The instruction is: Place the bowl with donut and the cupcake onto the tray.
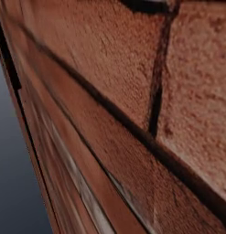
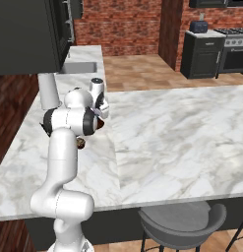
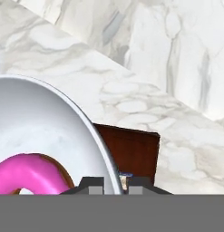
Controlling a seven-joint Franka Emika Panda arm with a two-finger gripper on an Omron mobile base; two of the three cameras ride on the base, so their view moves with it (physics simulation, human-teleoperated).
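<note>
So in the hand view the pincer point(image 3: 111, 185) has its two dark tips pinched together on the rim of the bowl point(image 3: 45, 131), one tip inside and one outside, so it's clamped on the bowl's wall. The bowl reads pale, almost white-grey inside, smooth and round, with a pink-frosted donut point(image 3: 29, 174) sitting in the bottom of it. The bit that matters next: the tray point(image 3: 131, 152) shows as a dark reddish-brown flat slab just past the bowl's rim, beyond and slightly to the right of the tips as the hand camera sees it, lying on the marble tabletop point(image 3: 177, 90). It looks like the bowl is held above the tray's near end, though I can't tell how high or whether it already overlaps it properly. I'd guess the job is to carry it a little further over the slab and lower it. In the right base view the arm hides most of this, only a small dark brown thing point(image 2: 80, 143) peeks out beside it, too small to name.
</note>
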